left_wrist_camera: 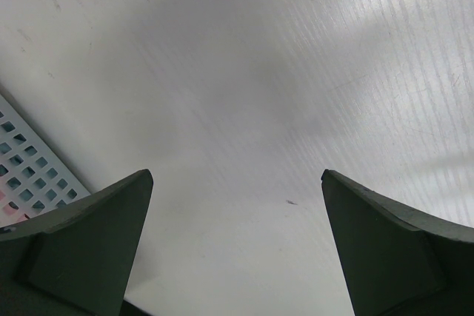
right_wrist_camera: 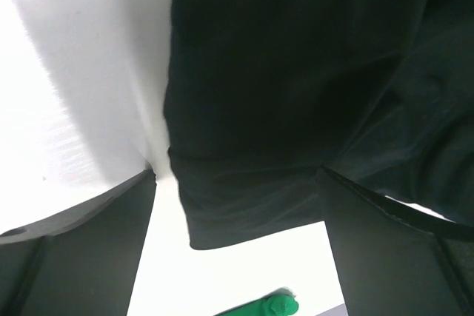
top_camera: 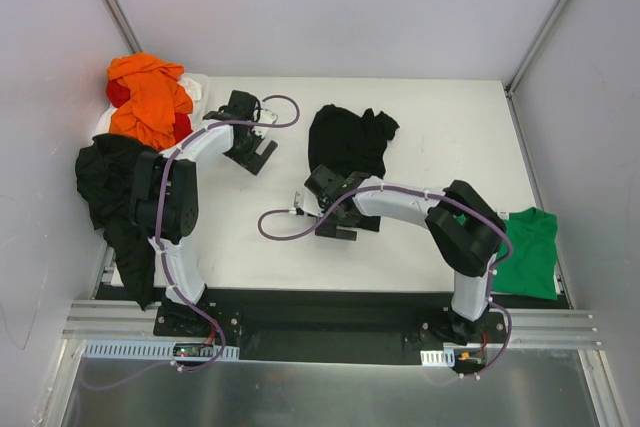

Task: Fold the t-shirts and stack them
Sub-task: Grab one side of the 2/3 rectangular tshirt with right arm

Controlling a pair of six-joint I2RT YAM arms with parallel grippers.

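A crumpled black t-shirt (top_camera: 350, 137) lies at the middle of the white table (top_camera: 440, 127). My right gripper (top_camera: 322, 185) sits at its near edge. In the right wrist view the black t-shirt (right_wrist_camera: 296, 72) fills the upper part, and its hem reaches between the fingers of the open right gripper (right_wrist_camera: 237, 175), which do not pinch it. My left gripper (top_camera: 254, 150) is open over bare table (left_wrist_camera: 244, 72), empty. An orange t-shirt (top_camera: 148, 99) tops a red one (top_camera: 119, 93) at the far left. Another black t-shirt (top_camera: 112, 197) hangs over the left edge. A folded green t-shirt (top_camera: 528, 252) lies near right.
A white perforated panel (left_wrist_camera: 29, 168) shows at the left of the left wrist view. Grey walls (top_camera: 300, 7) close in the table on three sides. A purple cable (top_camera: 285, 227) loops over the table by the right arm. The arm bases stand on the near rail (top_camera: 320, 327).
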